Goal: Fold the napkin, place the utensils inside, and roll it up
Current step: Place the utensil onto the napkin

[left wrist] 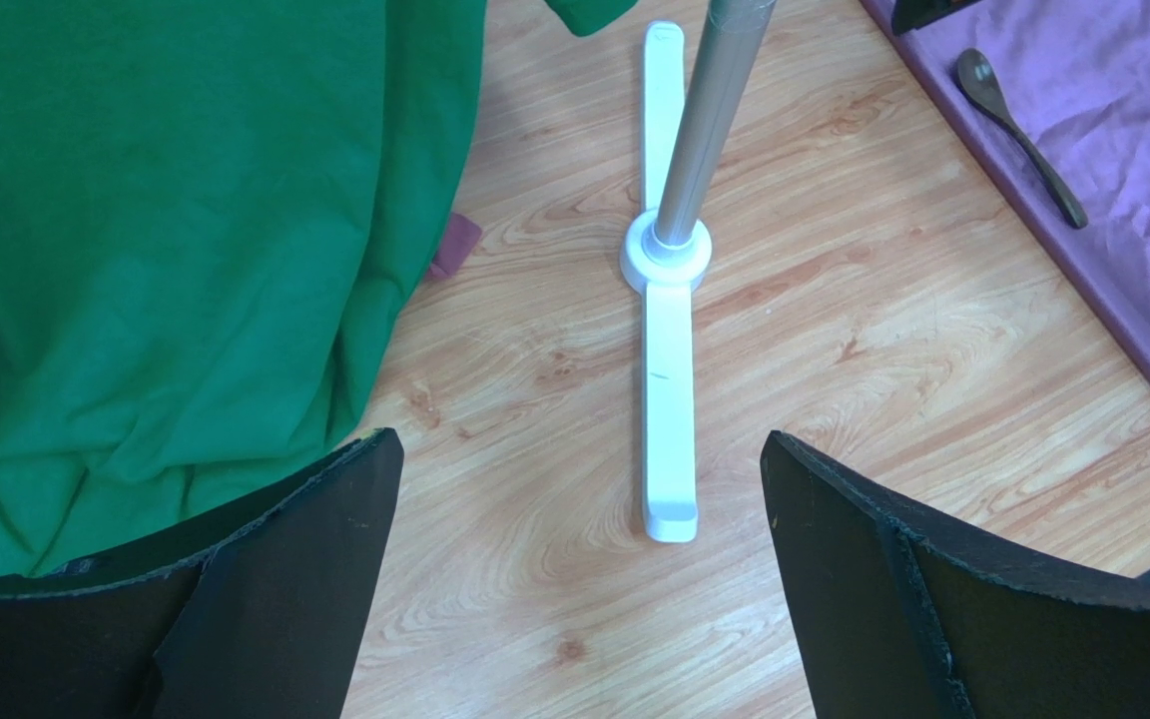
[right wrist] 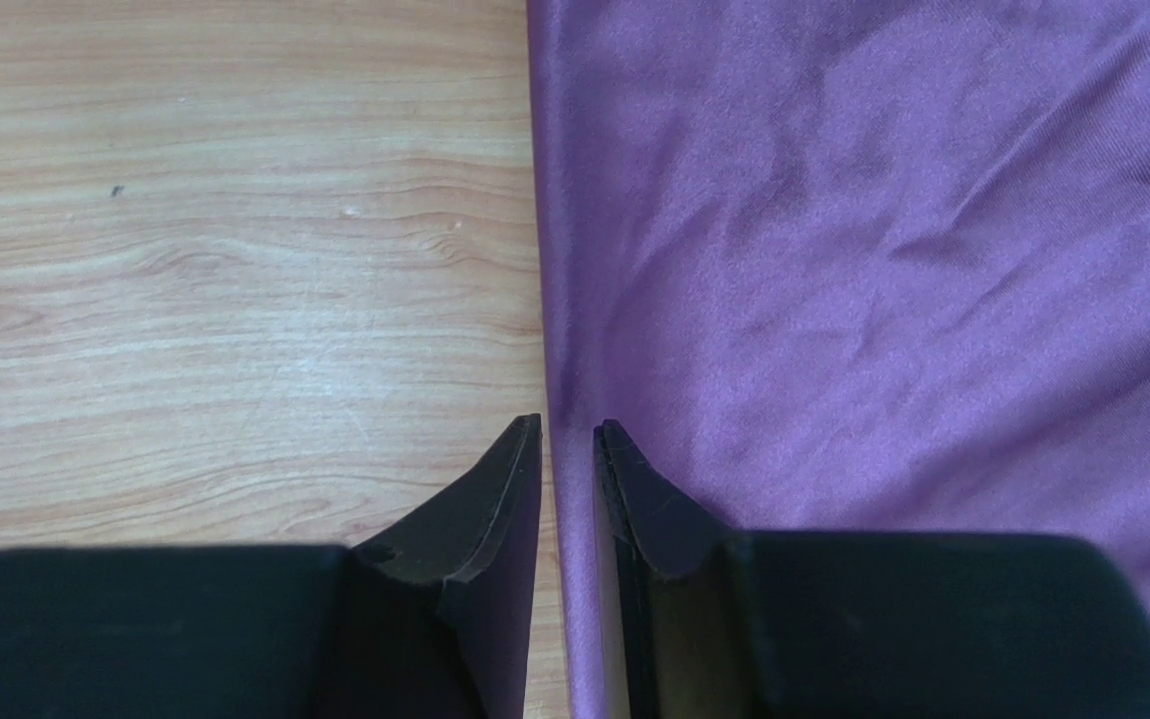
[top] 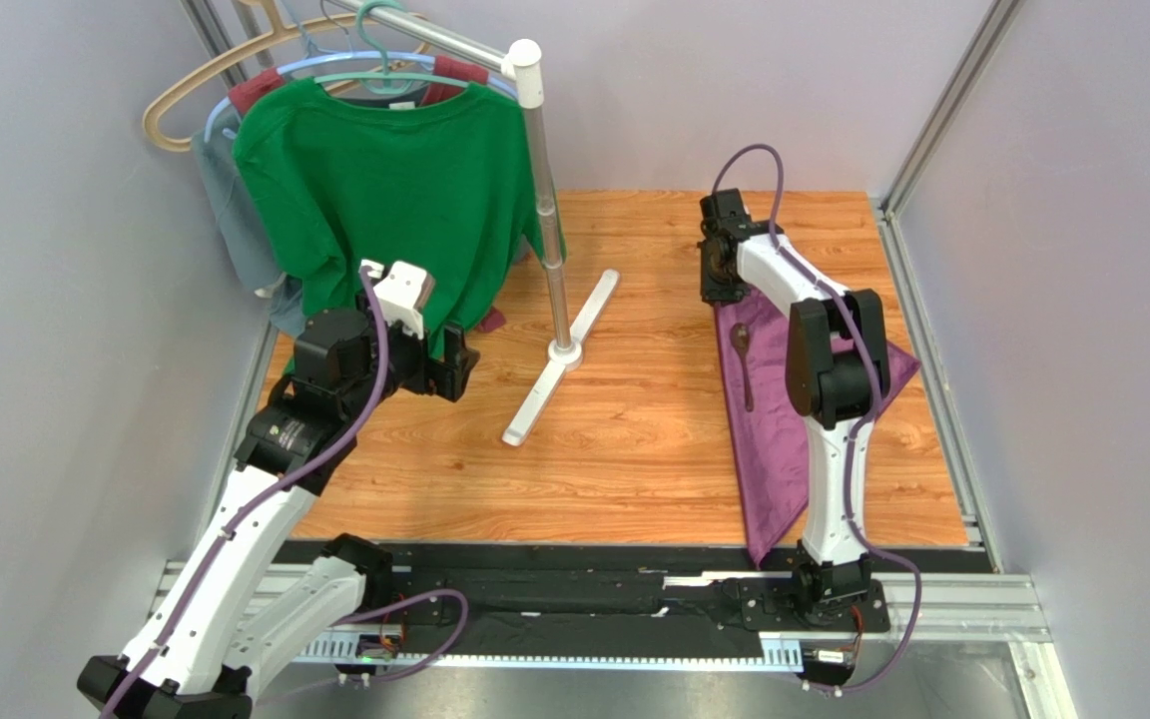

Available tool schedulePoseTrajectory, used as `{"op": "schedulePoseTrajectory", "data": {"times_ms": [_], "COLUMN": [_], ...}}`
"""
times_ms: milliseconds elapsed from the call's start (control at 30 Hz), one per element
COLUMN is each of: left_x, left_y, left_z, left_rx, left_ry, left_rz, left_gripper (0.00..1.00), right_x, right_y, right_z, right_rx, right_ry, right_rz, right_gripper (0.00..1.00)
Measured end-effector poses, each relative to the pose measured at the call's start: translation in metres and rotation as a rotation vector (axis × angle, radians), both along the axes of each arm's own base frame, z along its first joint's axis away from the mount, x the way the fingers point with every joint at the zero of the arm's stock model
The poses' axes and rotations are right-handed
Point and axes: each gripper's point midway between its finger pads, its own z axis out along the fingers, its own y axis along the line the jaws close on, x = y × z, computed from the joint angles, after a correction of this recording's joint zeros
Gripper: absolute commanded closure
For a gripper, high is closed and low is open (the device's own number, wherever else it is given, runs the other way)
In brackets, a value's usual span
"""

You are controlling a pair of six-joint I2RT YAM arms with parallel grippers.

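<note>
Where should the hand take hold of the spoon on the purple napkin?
The spoon lies flat on the napkin, bowl toward the far edge. Come straight down and pinch the slim handle mid-length, closing across it; the bowl is wider and curved.

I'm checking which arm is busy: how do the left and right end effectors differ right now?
The left end effector is wide open; the right end effector is all but shut, with just a slit between its fingers. The left hangs over the tabletop near the white rack foot; the right sits at the purple napkin, right on its edge. Both have dark, wedge-shaped fingers.
</note>
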Motion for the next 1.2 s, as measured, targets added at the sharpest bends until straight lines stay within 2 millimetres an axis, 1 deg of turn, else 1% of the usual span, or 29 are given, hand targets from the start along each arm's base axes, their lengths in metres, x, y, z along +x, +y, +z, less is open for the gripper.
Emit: {"op": "schedulePoseTrajectory", "data": {"times_ms": [367,1200], "left_x": [0.001,0.002], "left_y": [0.000,0.001], "left_z": [-0.002,-0.002], "left_rx": [0.003,0.003], "left_ry": [0.008,0.009], "left_rz": [0.001,0.004], "left_gripper": [0.01,0.01], "right_x": [0.000,-0.001], "right_y": [-0.004,0.002], "right_z": [-0.015,-0.016], "right_rx": [-0.005,0.017], "right_ry": [0.028,0.032], "right_rz": [-0.002,0.014], "right_gripper": [0.81,0.79]}}
